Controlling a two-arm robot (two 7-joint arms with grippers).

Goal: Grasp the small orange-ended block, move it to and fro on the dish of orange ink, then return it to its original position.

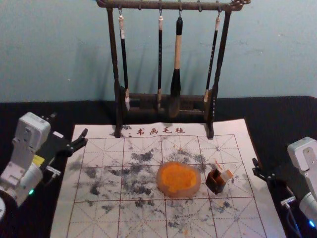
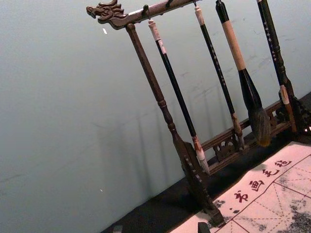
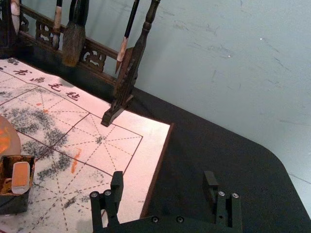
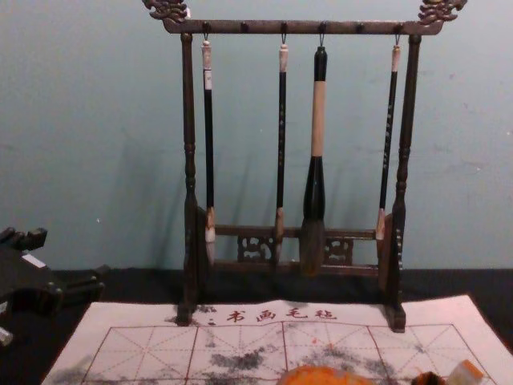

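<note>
A scuffed pale-blue wall (image 1: 277, 49) rises at twelve o'clock behind a black table (image 1: 91, 113); faint shadows (image 1: 89, 72) streak it towards eleven.

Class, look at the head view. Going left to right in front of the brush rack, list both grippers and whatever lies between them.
Left gripper → dish of orange ink → dark pot holding the orange-ended block → right gripper

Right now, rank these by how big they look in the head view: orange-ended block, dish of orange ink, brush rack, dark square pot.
1. Brush rack
2. Dish of orange ink
3. Dark square pot
4. Orange-ended block
</note>
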